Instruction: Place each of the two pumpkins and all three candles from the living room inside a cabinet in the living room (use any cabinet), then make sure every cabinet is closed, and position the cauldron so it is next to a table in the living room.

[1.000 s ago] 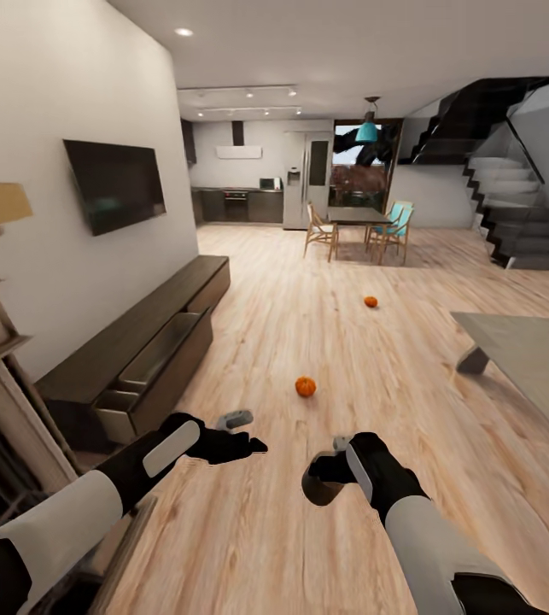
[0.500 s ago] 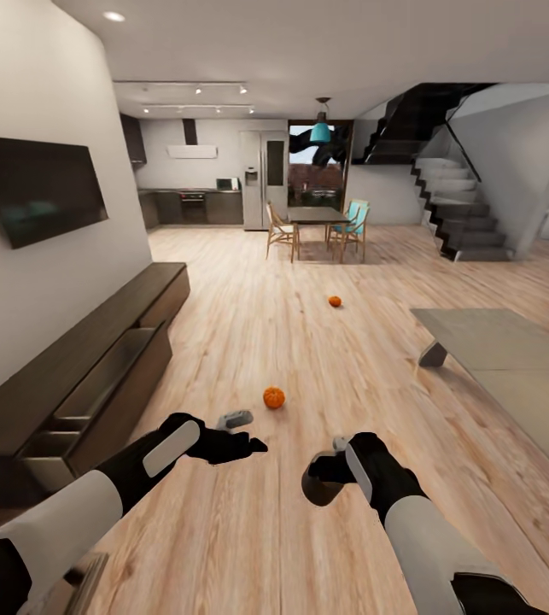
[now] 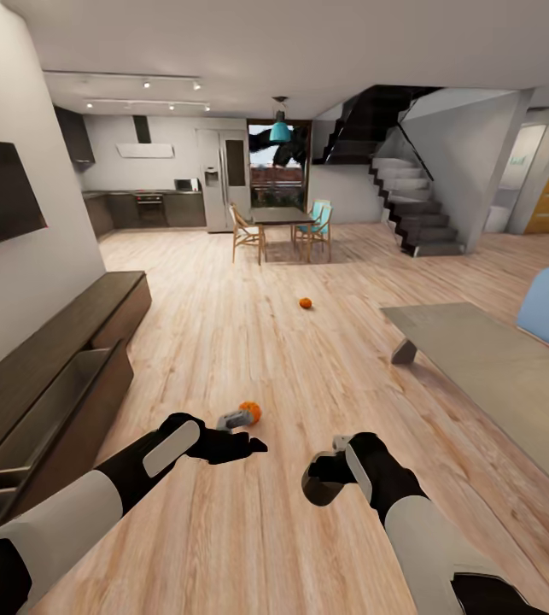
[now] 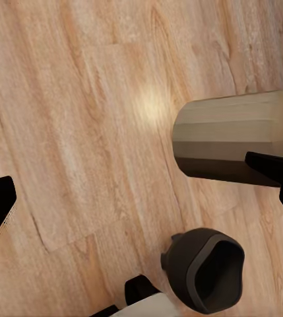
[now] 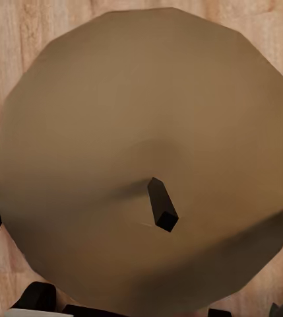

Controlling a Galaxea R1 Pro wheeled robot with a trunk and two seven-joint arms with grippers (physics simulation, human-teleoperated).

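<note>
A pumpkin lies nearest your left fingers [image 3: 245,432], spread wide with a candle [image 3: 238,418] against one, grip unclear; your right fingers [image 3: 329,465] clasp a second candle [image 5: 141,132].

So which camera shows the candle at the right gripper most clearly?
The right wrist view: the candle is seen close from above, round beige top and dark wick plain. In the head view it is a small grey bit at the right gripper. The left wrist view has the other candle.
</note>
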